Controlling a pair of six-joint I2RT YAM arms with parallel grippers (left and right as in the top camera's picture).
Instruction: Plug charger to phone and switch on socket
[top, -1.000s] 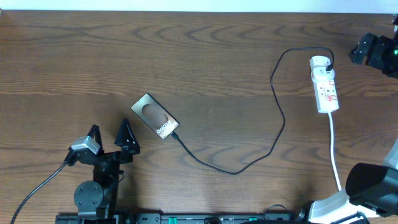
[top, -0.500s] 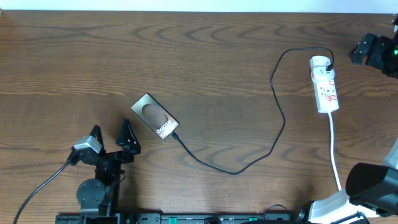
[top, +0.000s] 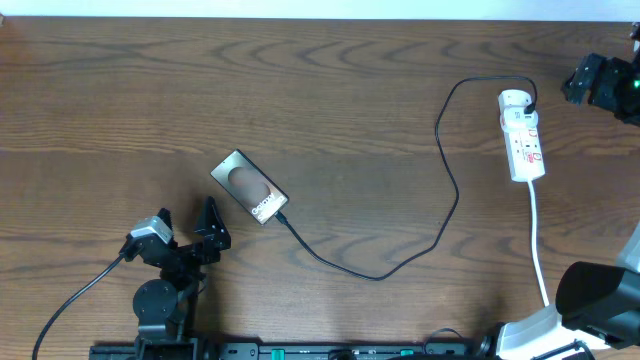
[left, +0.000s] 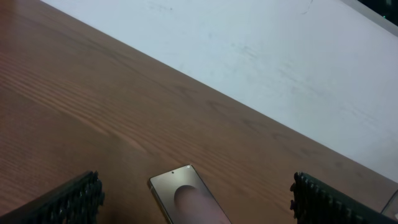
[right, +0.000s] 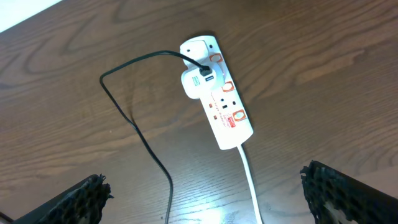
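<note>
Now: both arms empty-handed, phone and power strip well apart

Left fingers (top: 212, 225) stand spread wide and grasp nothing, low on the left of the dark wood-grain surface (top: 350, 100). The phone (top: 250, 187) lies flat just beyond them, turned diagonally and touching neither finger. From the left wrist its pale silvery-gold back and darker oval patch show between the two ribbed black pads. White lettering runs along the phone's lower end. It looks like "Galaxy", though it is too small to read with certainty.

The charger (top: 440, 225) is a thin black cable. One end meets the phone's lower right edge. From there it sags toward the near side of the surface, climbs in a broad loop and ends in a black plug in the white adapter (right: 198, 81). The adapter bears a small green mark.

That adapter sits at the far end of the socket (top: 524, 140), a white power strip on the right side. Its face carries red-orange rings and a small red label, and none of the print there is legible. A white cord (top: 537, 235) leaves its near end.

Right fingers (right: 81, 199) are likewise spread and empty, above the strip and clear of it.
</note>
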